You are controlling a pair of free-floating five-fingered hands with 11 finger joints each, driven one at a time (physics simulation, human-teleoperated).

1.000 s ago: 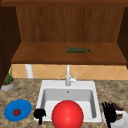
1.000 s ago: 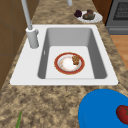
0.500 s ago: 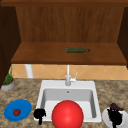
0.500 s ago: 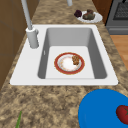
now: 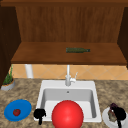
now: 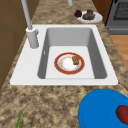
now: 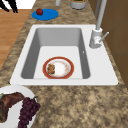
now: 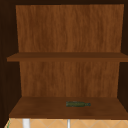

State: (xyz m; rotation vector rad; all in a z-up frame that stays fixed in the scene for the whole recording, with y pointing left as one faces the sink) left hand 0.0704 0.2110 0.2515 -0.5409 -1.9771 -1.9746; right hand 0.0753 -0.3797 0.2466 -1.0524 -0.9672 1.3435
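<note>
My left hand (image 5: 40, 114) hovers at the sink's front left corner, between a blue plate (image 5: 23, 107) and a large red round shape (image 5: 67, 115). In the right side view its straight fingers (image 7: 10, 6) hang off the counter's front edge near the blue plate (image 7: 47, 15). My right hand (image 5: 120, 114) floats over a white plate (image 5: 106, 119) at the front right, holding nothing. In the sink (image 6: 30, 75) lies a red-rimmed plate (image 6: 69, 63) with a brown piece of food (image 6: 75, 59); the same plate (image 7: 58, 68) shows from the right.
A tomato (image 5: 16, 112) sits on the blue plate. The white plate (image 7: 16, 91) carries grapes (image 7: 27, 110) and meat. A faucet (image 5: 68, 77) stands behind the sink. A green bottle (image 5: 77, 50) lies on the lower shelf. A potted plant (image 5: 7, 82) stands far left, a stove (image 6: 120, 15) beyond the counter.
</note>
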